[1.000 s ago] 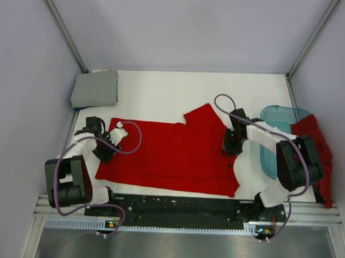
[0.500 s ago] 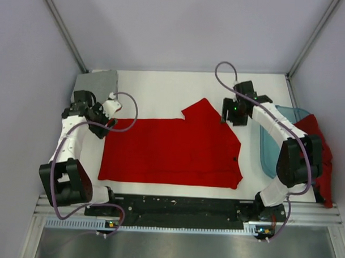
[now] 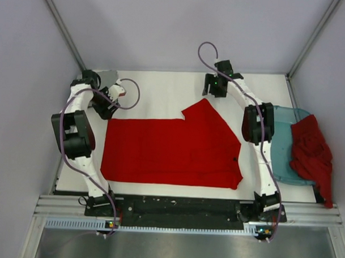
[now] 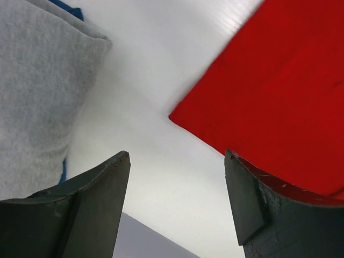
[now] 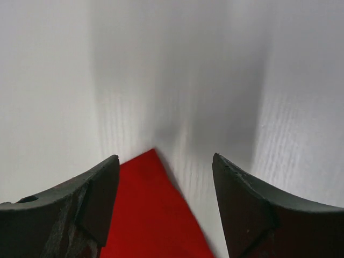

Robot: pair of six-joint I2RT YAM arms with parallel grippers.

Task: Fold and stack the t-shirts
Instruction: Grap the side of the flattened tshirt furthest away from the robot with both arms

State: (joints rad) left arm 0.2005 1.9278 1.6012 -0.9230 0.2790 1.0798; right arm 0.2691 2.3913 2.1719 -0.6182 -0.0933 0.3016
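two hands are hovering, fingers apart, by the bright red t-shirt (image 3: 172, 149) lying flat on the bench (image 3: 162, 89): left hand (image 3: 107, 107) at its far-left corner, right hand (image 3: 215, 86) just beyond its far sleeve tip. the light grey t-shirt (image 3: 109, 77) is sitting beyond that corner; the darker red t-shirt (image 3: 312, 156) is draping over the tub (image 3: 278, 118) to its right.

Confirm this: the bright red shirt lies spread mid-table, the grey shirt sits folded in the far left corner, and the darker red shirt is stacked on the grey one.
One part is wrong. The top external view shows the darker red shirt draped over the light-blue tub at the right edge, not on the grey shirt. The rest stands.
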